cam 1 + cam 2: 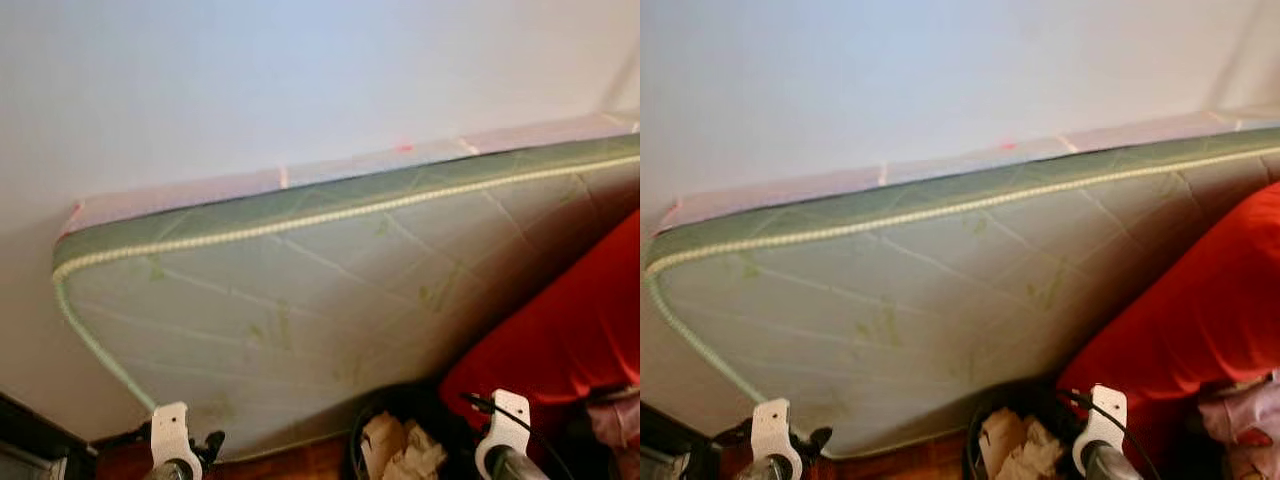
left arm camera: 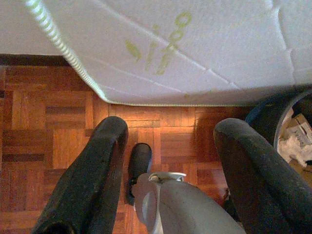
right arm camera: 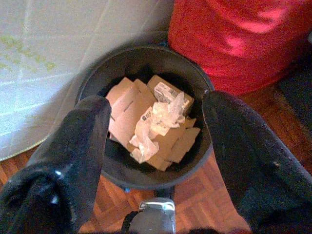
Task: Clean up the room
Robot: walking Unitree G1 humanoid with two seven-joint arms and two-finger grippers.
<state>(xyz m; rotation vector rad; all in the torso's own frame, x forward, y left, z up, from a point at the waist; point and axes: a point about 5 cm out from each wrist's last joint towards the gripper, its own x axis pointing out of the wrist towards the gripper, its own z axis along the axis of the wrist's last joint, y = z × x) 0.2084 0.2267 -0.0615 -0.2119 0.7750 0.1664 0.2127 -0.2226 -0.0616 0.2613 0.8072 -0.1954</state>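
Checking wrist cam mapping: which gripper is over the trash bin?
The right gripper: its open fingers frame the black bin of cardboard and crumpled paper. The left gripper, also open, is over bare parquet floor below the mattress.

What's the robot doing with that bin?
Nothing is being held right now. The robot faces a mattress leaning against the wall, with a red cover beside it. Its right end effector hangs open above a black bin holding cardboard scraps and crumpled paper. The left end effector is open over the wooden floor.
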